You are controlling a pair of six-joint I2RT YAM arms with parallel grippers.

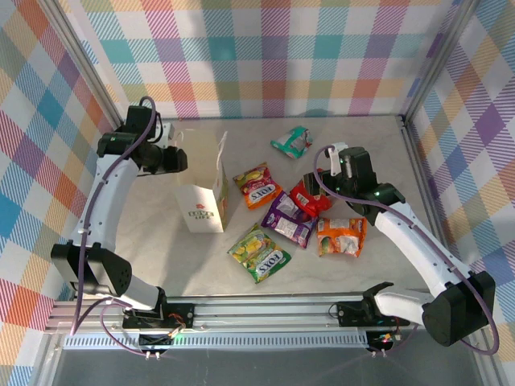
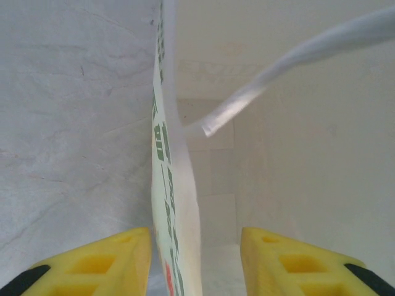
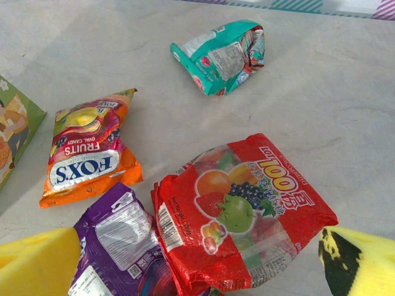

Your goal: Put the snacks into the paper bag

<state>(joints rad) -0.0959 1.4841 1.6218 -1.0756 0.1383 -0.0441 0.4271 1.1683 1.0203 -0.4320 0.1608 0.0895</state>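
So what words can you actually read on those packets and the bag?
"FOX'S", "FRUITS", "OVAL CANDY": on the orange packet nearest the bag.
"100": on the red packet, beside characters I cannot read.
"FOX'S": on the green-yellow packet.
Too small or blurred: teal packet, purple packet label, paper bag print.

Grey table [image 1: 356, 141] bears paper bag [image 1: 201, 205] and snacks [image 1: 288, 219].

A red packet [image 3: 244, 209] printed with fruit lies on the pale desk [image 3: 92, 55], its left edge touching a purple packet [image 3: 117, 246] at the near left. Just beyond the purple one rests an orange packet [image 3: 86, 151] marked "FOX'S". A crumpled teal packet [image 3: 222, 55] sits well apart on the far side. A corner of the printed paper bag [image 3: 15, 132] shows at the far left. The right tool [image 3: 197, 246] stands with its yellow fingers [image 3: 37, 265] spread wide in the near corners.
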